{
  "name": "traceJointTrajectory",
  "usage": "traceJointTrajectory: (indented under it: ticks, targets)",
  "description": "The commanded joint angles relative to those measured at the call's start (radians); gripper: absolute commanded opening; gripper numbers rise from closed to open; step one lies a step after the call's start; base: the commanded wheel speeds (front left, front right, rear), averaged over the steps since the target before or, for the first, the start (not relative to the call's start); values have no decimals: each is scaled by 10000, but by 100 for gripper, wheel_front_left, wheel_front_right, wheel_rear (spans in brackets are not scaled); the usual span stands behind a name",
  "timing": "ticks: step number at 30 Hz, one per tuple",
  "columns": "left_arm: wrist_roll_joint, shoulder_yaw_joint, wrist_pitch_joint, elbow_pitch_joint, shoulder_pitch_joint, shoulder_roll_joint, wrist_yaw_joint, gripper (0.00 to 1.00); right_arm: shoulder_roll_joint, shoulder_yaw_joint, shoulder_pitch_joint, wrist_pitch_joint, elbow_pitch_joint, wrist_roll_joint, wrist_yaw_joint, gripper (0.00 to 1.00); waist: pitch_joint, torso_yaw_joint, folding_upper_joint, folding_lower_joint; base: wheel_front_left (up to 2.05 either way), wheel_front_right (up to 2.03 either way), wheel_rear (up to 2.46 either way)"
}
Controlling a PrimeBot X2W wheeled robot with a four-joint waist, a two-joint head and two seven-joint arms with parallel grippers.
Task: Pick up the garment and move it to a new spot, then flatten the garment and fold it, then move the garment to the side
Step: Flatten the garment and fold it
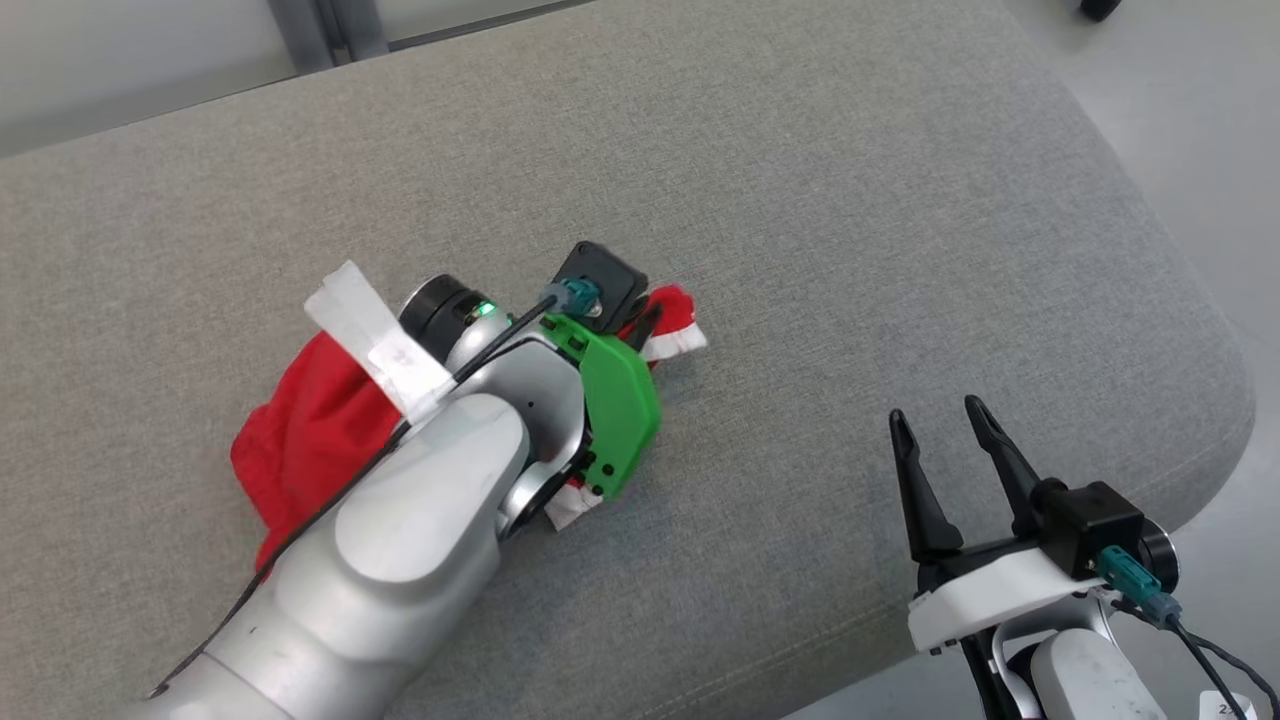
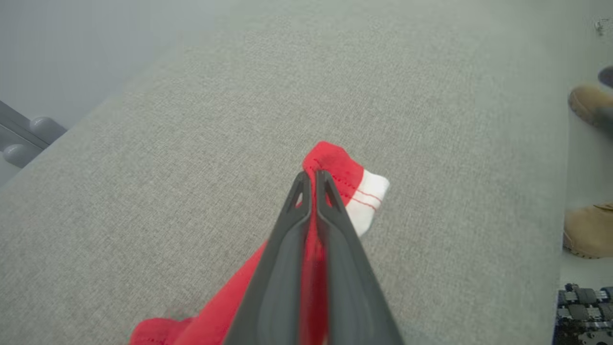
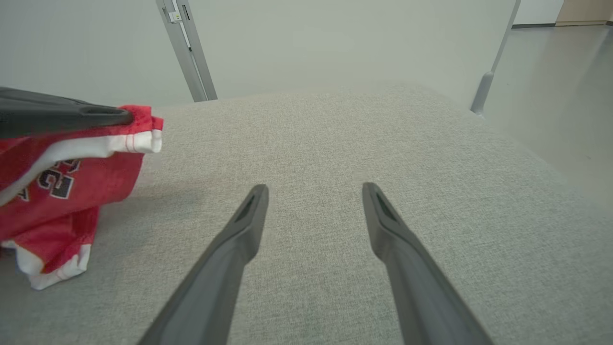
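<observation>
— Why is the garment (image 1: 300, 440) being gripped at its corner?
— A red fold beside the white trim (image 2: 368, 196) is being pinched by the fully closed left jaws, probably so the crumpled heap (lying left of centre on the counter (image 1: 850, 200)) can be lifted and moved.
— And the right jaws?
— They are being held wide apart and empty near the counter's edge, well apart from the cloth. Nothing is standing in the way on the counter. Shoes (image 2: 586, 103) are showing beyond its edge.

1. Head view: the left arm (image 1: 420, 520) covers the garment's (image 1: 300, 440) middle;
2. Left wrist view: the bottom edge cuts the garment off; two tan shoes (image 2: 589, 230) at the right edge are blurred and cropped;
3. Right wrist view: the garment's printed number (image 3: 52, 184) is creased, cut off, unreadable.
</observation>
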Motion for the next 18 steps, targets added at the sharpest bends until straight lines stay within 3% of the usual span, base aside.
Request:
traceJointTrajectory:
  ticks: [1,8,15,16,17,18]
  targets:
    - [-165,51,-167,48,-237,-259,9,0,-4,46,-173,-31,-18,53,-7,100,92,-70,0,0,0,0,0]
    - [-860,-112,-599,759,-503,-1020,-309,0,-3,264,-467,-32,-39,305,-7,100,636,-561,0,0,0,0,0]
    - [-999,-494,-1418,2164,-694,-1165,-415,0,-3,330,-555,-31,22,581,-7,100,1104,-1074,0,0,0,0,0]
    - [-955,-506,-1608,2382,-725,-1167,-416,10,-1,325,-535,-31,26,583,-7,100,1125,-1110,0,0,0,0,0]
    - [-955,-506,-1608,2382,-725,-1167,-416,10,-1,325,-535,-31,26,583,-7,100,1125,-1110,0,0,0,0,0]
    - [-876,-517,-1834,2611,-790,-1169,-388,40,-1,307,-515,-32,40,590,-7,100,1139,-1129,0,0,0,0,0]
